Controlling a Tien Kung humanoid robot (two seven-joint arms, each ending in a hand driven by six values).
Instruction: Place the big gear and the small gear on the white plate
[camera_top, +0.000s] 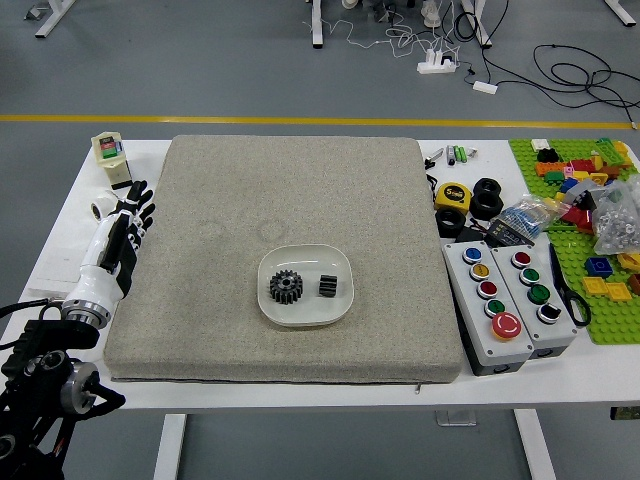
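Fingers loosely extended, grasping nothing, the black-and-white left robot hand (123, 245) hovers near the mat's left edge. Grey floor (280, 80), crossed by a yellow stripe (300, 118), surrounds the white rectangular table (280, 397). On it lies a beige-grey fabric mat (220, 200), bearing a white rounded-square plate (306, 316) that holds the big black toothed gear (286, 287) and, apart from it, the small black ridged gear (328, 286).

The left arm (50, 385) is cut off by the left and bottom edges. Its hand (122, 238) partly hides a white round thing (101, 206); the fingers overlap too closely to count. The right edge crops the green board (613, 326) and clear bag (618, 218), its contents blurred. The bottle's (117, 172) label is too small to read.
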